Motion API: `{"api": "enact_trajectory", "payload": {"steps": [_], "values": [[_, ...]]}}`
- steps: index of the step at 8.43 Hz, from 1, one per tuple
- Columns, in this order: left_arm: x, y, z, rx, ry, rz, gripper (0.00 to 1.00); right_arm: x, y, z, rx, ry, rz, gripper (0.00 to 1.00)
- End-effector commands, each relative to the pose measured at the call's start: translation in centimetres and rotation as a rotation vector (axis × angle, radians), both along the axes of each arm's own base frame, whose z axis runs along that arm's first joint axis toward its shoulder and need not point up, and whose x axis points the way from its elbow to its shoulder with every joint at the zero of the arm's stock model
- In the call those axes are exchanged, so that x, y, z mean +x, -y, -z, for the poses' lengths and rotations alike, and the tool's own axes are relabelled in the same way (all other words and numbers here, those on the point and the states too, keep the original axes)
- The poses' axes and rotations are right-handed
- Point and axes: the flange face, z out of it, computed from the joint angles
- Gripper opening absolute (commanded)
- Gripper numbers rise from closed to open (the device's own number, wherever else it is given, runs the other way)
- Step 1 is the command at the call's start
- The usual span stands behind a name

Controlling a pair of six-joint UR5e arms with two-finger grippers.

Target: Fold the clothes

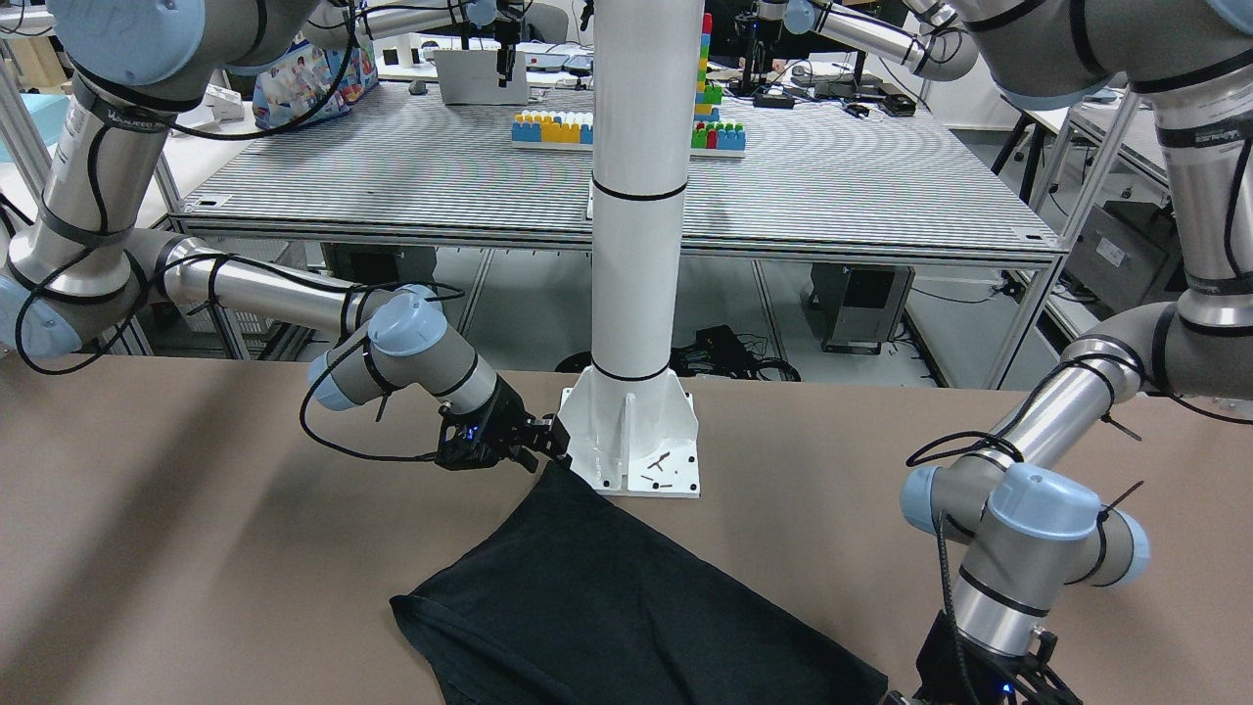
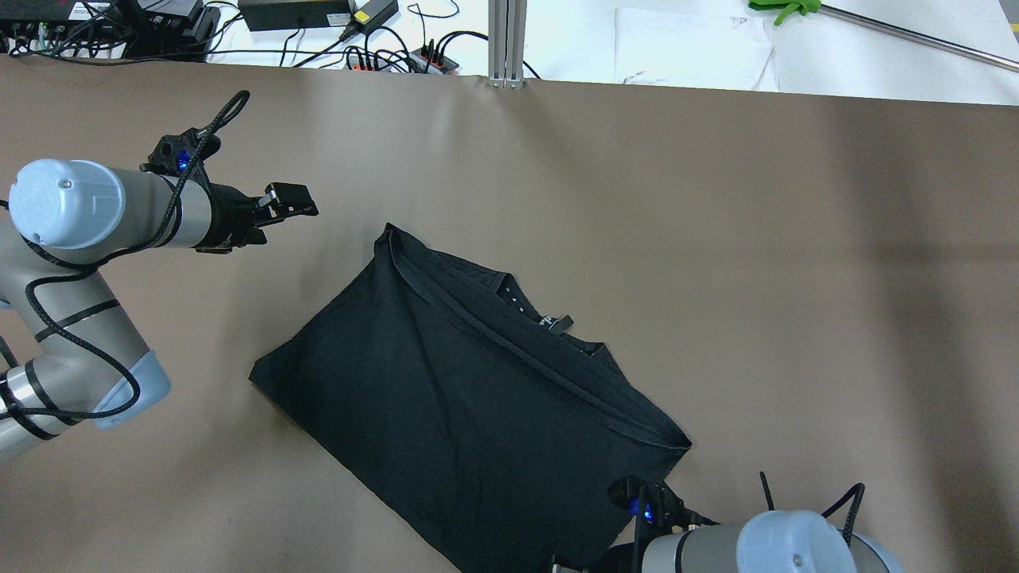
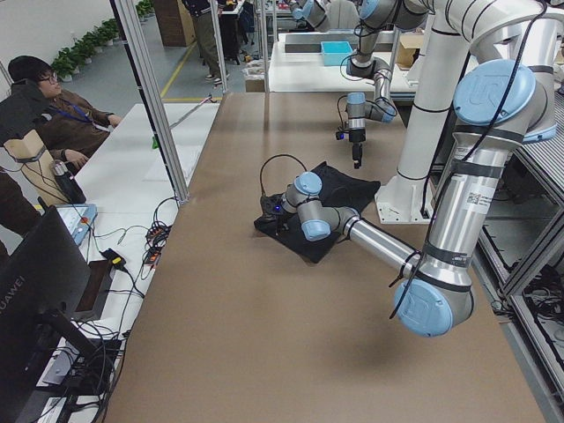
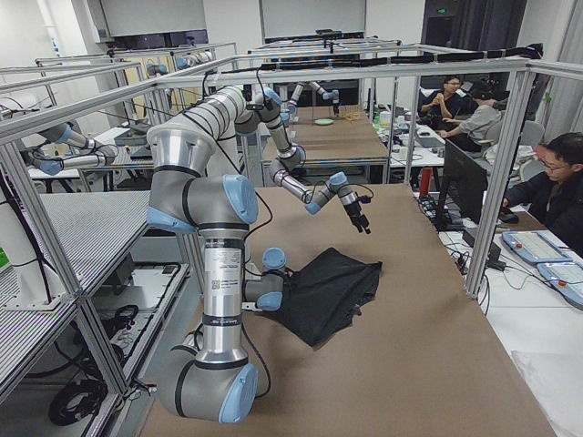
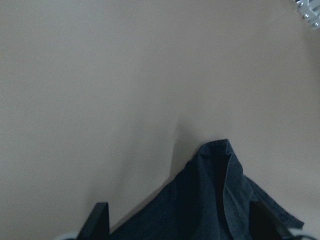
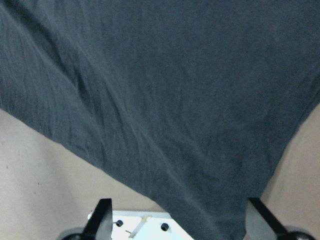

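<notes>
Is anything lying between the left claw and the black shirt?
No. The overhead view shows only bare brown table between the left gripper and the nearest corner of the black shirt; they are apart.

The shirt runs off the front view's bottom edge; its collar mark is too small to read.

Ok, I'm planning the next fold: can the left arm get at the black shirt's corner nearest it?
Probably yes. The left gripper hovers beside the shirt, jaws open, and only bare table lies between it and that corner.
</notes>
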Motion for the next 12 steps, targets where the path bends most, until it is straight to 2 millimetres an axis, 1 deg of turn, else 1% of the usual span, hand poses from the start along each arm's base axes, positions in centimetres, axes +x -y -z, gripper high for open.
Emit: {"api": "enact_trajectory", "payload": {"steps": [1, 2, 3, 4, 5, 6, 7, 8, 9, 12], "values": [[0.7, -6.0, -1.7, -0.005, 0.005, -0.080, 1.00, 2.6, 5.1, -1.0, 0.055, -0.025, -0.097, 0.95], [0.5, -8.2, -2.8, -0.013, 0.011, -0.105, 1.00, 3.2, 6.3, -1.3, 0.053, -0.033, -0.126, 0.95], [0.0, -10.0, -4.3, -0.009, 0.011, -0.120, 1.00, 3.7, 7.3, -1.5, 0.052, -0.038, -0.148, 0.95], [0.1, -11.7, -6.5, 0.008, 0.000, -0.143, 1.00, 3.8, 7.8, -1.7, 0.051, -0.043, -0.158, 0.95], [0.7, -12.2, -7.1, 0.026, 0.016, -0.117, 1.00, 3.8, 7.9, -1.8, 0.056, -0.045, -0.175, 0.95], [2.3, -12.9, -8.0, 0.026, 0.037, -0.121, 1.00, 3.8, 8.0, -1.8, 0.058, -0.046, -0.182, 0.95], [3.3, -12.9, -8.5, 0.025, 0.050, -0.119, 1.00, 3.6, 8.1, -2.0, 0.057, -0.051, -0.184, 0.95], [4.1, -12.6, -9.5, 0.019, 0.068, -0.117, 1.00, 3.5, 8.1, -2.1, 0.057, -0.054, -0.186, 0.95], [4.8, -12.1, -9.8, 0.014, 0.075, -0.117, 1.00, 3.5, 8.1, -2.0, 0.058, -0.053, -0.187, 0.95], [5.0, -12.1, -10.6, 0.005, 0.087, -0.119, 1.00, 3.6, 8.1, -2.0, 0.058, -0.051, -0.187, 0.95]]}}
